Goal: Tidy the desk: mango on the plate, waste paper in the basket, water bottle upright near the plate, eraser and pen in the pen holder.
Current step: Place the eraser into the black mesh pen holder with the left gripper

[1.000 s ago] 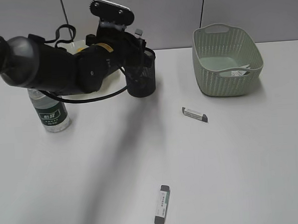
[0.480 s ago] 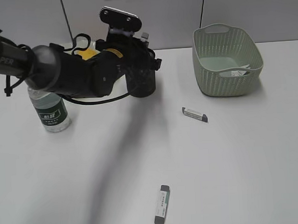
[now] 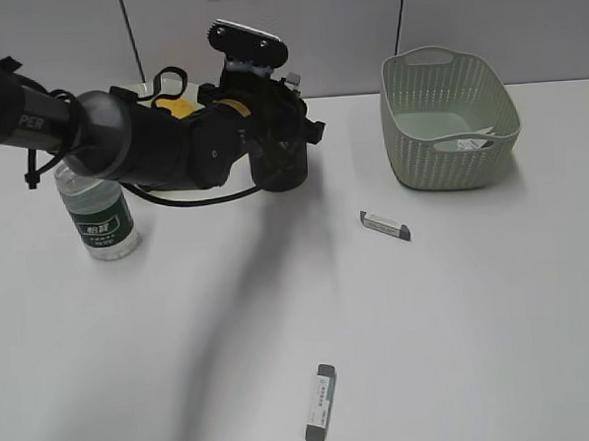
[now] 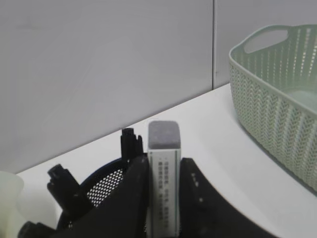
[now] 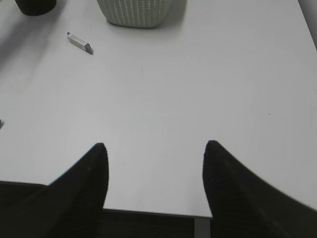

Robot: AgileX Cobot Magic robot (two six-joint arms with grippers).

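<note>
Desk (image 3: 457, 311) white, bearing two erasers (image 3: 385, 225); grey panel wall (image 3: 324, 21) behind.

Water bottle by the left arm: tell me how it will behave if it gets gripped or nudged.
The water bottle stands upright and is taller than it is wide, so a high nudge would probably tip it. Its round body would likely roll once down. The clear plastic wall looks thin, so it may dent under a firm squeeze.

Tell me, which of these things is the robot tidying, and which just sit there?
Part of the job: eraser in the left hand, pen holder, basket holding waste paper, water bottle, mango, probably the grey-tipped stick by the basket and the front stick.
Just there: wall panels, black cable, idle right hand.
</note>
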